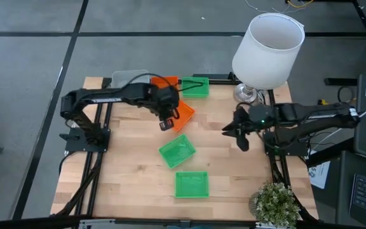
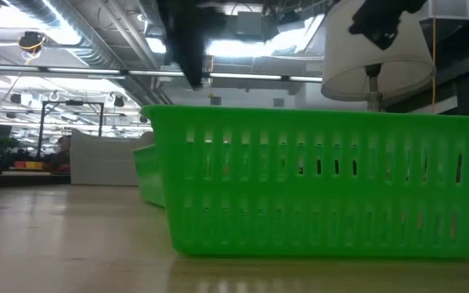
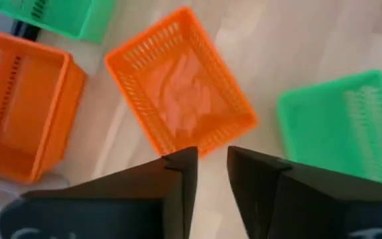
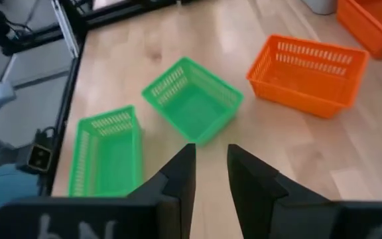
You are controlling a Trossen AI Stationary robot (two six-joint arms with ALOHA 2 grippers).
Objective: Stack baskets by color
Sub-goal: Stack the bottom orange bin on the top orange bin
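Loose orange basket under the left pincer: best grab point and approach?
Take the orange basket by one long rim wall, coming straight down from above. It sits upright with its top open and lies skewed on the table, so one finger can drop inside and one outside; turn the left pincer to match that skew.

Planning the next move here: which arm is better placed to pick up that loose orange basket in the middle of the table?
Probably the left. The left gripper hovers right beside the loose orange basket, fingers apart and empty, while the right gripper waits farther off, near the lamp.
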